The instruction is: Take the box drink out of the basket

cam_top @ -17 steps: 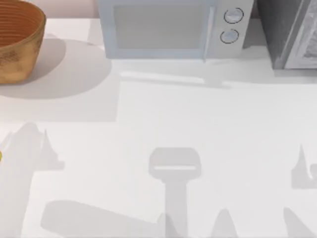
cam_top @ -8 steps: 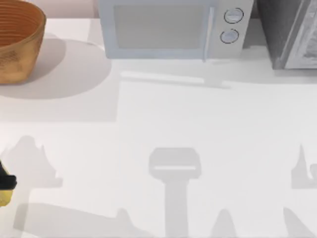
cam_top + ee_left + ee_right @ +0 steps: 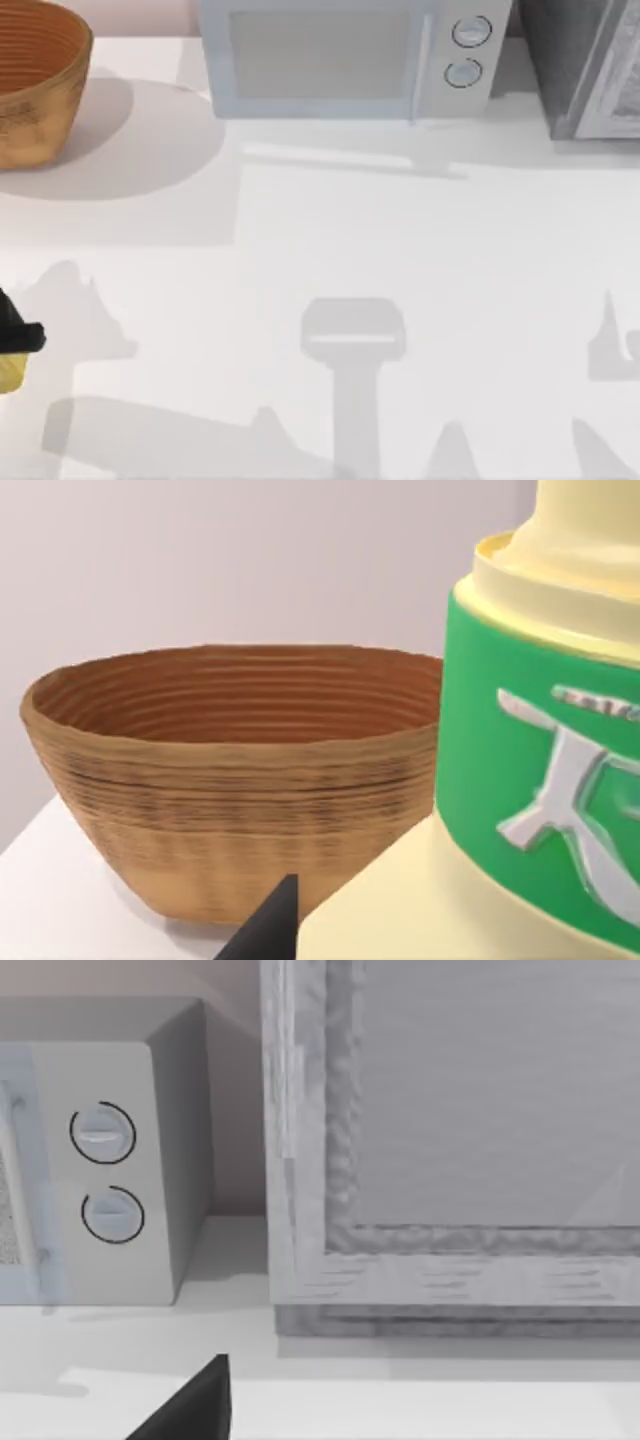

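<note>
My left claw (image 3: 8, 345) sits at the worktop's left edge, toward the front, its black tip over a sliver of yellow. That yellow is the drink (image 3: 8, 372). In the left wrist view the drink (image 3: 520, 780) sits hard against the camera, its green band and cream body beside one dark finger (image 3: 270, 925), so I judge the claw closed on the carton, though the far finger is hidden.

Compared with half a second ago, the claw and carton have crept slightly inward from the edge and toward the back; a second ago only a speck of yellow showed there.

The basket (image 3: 35, 80) stands in the back-left corner, well apart from the carton, and its mouth (image 3: 230, 695) holds nothing that I can see. I take the lift-out as done; what remains is setting the drink down on bare worktop.

Along the back edge stand a microwave (image 3: 345, 55) and, at the right, a grey cabinet (image 3: 585, 65). My right arm is parked near them, one finger tip (image 3: 190, 1405) in its wrist view.
</note>
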Controlling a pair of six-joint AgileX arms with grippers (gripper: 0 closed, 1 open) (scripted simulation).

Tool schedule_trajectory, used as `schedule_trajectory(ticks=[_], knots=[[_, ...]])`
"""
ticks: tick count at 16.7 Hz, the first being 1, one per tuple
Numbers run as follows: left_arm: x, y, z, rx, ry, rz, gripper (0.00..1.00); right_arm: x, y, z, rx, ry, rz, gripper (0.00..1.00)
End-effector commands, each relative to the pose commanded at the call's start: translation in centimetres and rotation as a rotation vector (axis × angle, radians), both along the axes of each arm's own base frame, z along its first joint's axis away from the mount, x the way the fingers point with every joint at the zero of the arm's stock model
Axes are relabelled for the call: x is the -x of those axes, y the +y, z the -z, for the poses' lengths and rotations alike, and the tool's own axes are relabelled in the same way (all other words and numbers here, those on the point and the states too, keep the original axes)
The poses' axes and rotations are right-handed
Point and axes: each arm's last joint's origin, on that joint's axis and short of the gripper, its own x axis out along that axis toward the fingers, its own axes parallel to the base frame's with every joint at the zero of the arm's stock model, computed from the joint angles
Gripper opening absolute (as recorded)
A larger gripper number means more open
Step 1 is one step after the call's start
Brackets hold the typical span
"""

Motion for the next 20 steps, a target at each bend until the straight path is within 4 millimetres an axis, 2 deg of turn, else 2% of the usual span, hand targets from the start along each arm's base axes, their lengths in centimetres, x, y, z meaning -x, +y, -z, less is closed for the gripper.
schedule_trajectory(ticks=[7, 14, 17, 20], knots=[[-2.0, -4.0, -2.2, -0.003, -0.048, -0.252, 0.0, 0.0, 0.0, 0.0, 0.0, 0.0, 0.0, 1.0], [-2.0, -9.2, -1.8, 0.02, -0.011, -0.432, 0.0, 0.0, 0.0, 0.0, 0.0, 0.0, 0.0, 1.0], [-1.6, -10.4, -1.5, 0.027, 0.005, -0.468, 0.0, 0.0, 0.0, 0.0, 0.0, 0.0, 0.0, 1.0], [-1.5, -10.6, -1.4, 0.027, 0.008, -0.474, 0.0, 0.0, 0.0, 0.0, 0.0, 0.0, 0.0, 1.0]])
